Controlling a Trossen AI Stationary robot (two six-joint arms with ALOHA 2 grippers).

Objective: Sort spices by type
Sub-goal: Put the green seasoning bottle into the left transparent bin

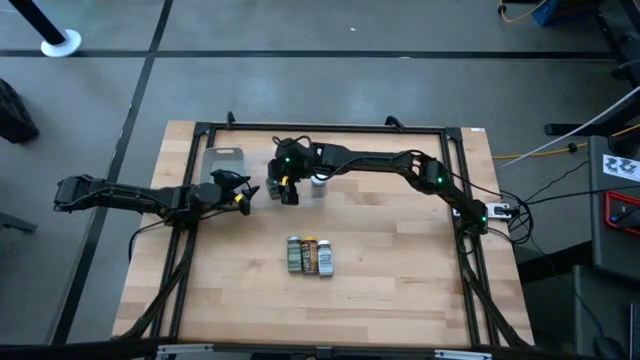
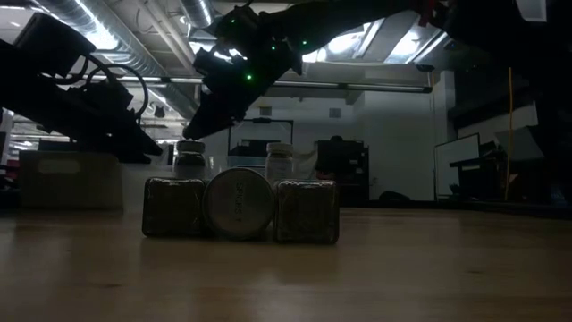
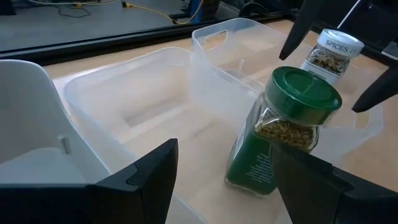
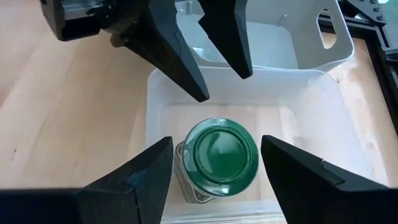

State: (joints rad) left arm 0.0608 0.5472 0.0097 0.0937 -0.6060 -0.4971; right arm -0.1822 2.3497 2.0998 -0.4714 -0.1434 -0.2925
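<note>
Pale wooden boards of the table (image 1: pixel 400 290) are carrying everything, inside a dark frame. At the far side, the right gripper (image 1: pixel 283 186) is hovering directly over a green-lidded spice jar (image 4: pixel 219 157), its fingers spread wide to either side of the lid and not touching it. That jar is standing in a clear plastic container (image 4: pixel 311 112), and in the left wrist view it is leaning slightly. Just across from it, the left gripper (image 1: pixel 243 192) is pointing at the same jar (image 3: pixel 283 130), its fingers also spread apart and holding nothing. A second clear bin (image 3: pixel 230 46) is sitting just beyond the jar as seen from the left gripper. Beside the right gripper, a white-lidded jar (image 3: pixel 329 51) labelled SPICES is standing upright. Well clear of both grippers, nearer the front edge, three more jars (image 1: pixel 309 256) are lying side by side, touching; their lid colours are probably too dim to call from the low view.
</note>
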